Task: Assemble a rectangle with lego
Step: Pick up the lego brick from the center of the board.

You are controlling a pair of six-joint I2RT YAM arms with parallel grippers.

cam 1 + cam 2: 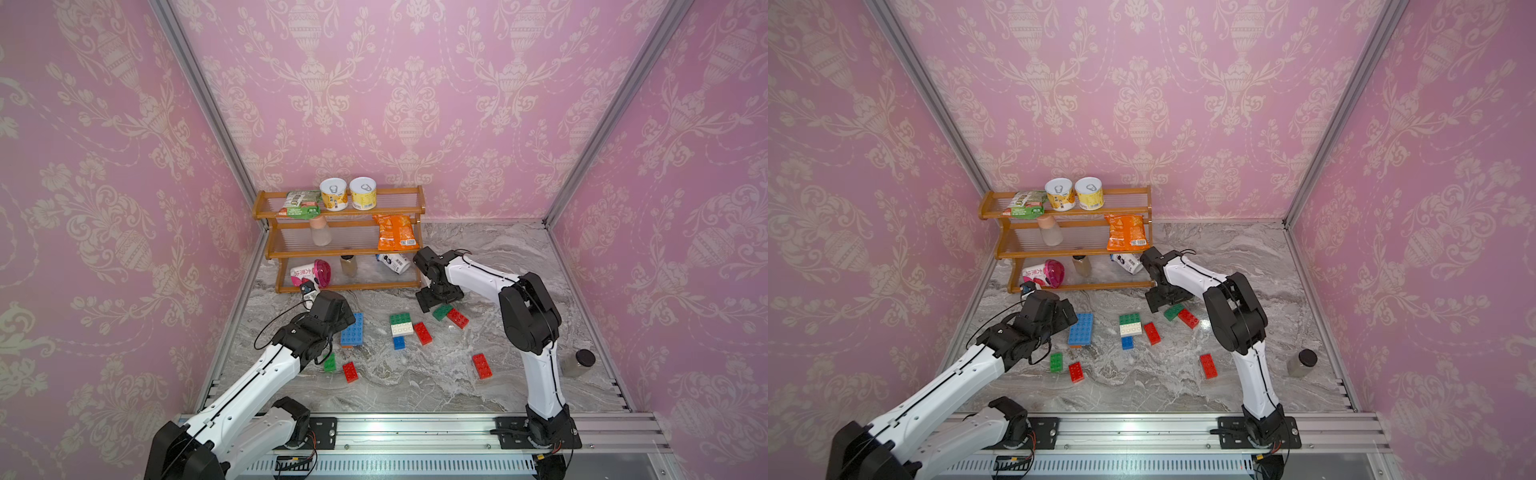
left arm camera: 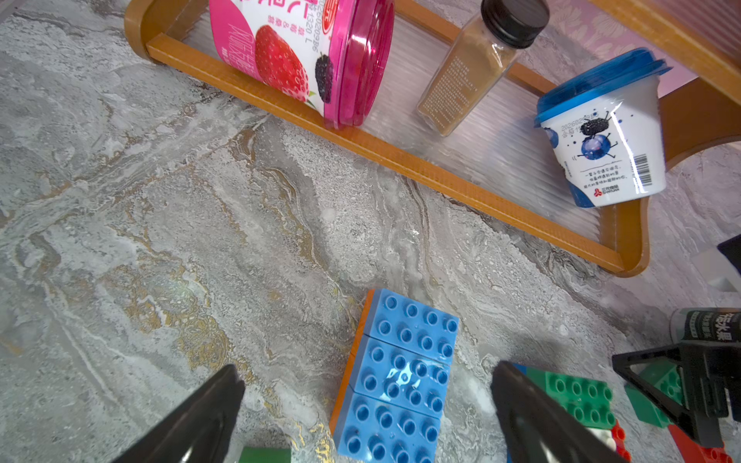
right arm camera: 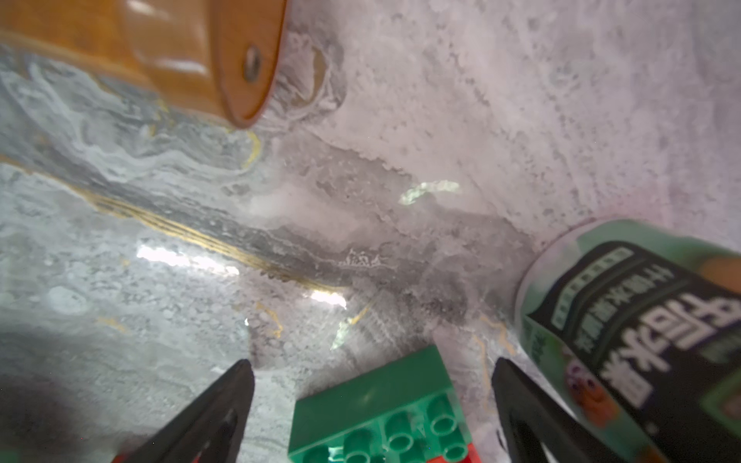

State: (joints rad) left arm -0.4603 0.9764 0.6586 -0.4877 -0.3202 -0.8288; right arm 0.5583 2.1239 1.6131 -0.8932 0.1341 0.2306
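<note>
The right gripper (image 3: 373, 366) is spread wide over the green brick (image 3: 381, 409), just beside a red brick (image 1: 458, 318) — drop straight down with the green brick in the middle, then squeeze softly. The left gripper (image 2: 369, 371) is spread too, by the blue block (image 2: 401, 377).

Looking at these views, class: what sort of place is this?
Likely a robot lab booth staged as a home: aluminium rail carrying left arm and right arm, pink wallpaper panels, wooden grocery rack.
</note>
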